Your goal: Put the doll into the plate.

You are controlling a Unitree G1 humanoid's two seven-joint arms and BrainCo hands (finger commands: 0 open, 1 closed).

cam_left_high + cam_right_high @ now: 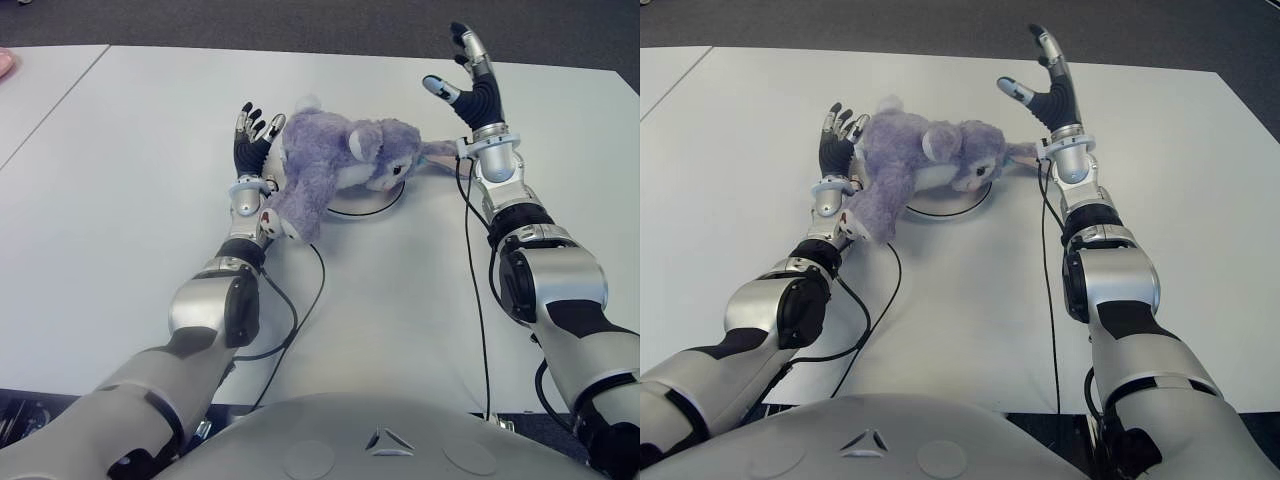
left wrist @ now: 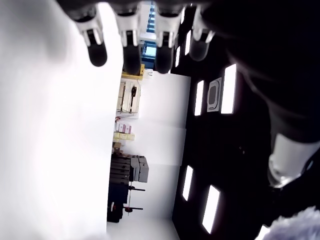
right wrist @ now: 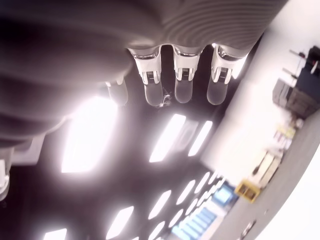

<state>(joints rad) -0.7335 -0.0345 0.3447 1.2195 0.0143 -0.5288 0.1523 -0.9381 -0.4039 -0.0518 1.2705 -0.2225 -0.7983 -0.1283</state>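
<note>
A purple plush doll (image 1: pixel 340 165) lies across a white plate (image 1: pixel 366 205) in the middle of the white table (image 1: pixel 130 180), covering most of it; one leg hangs off the plate toward my left wrist. My left hand (image 1: pixel 254 130) stands just left of the doll with fingers stretched up and holding nothing; its fingertips (image 2: pixel 131 50) show bare in the left wrist view. My right hand (image 1: pixel 466 70) is raised to the right of the doll's ear, fingers spread and nothing in them; its fingertips (image 3: pixel 183 85) point at the ceiling lights.
Black cables (image 1: pixel 300 320) run from both wrists back over the table toward my body. A seam to a neighbouring table (image 1: pixel 50 105) runs at the far left. Dark floor (image 1: pixel 320 20) lies beyond the far edge.
</note>
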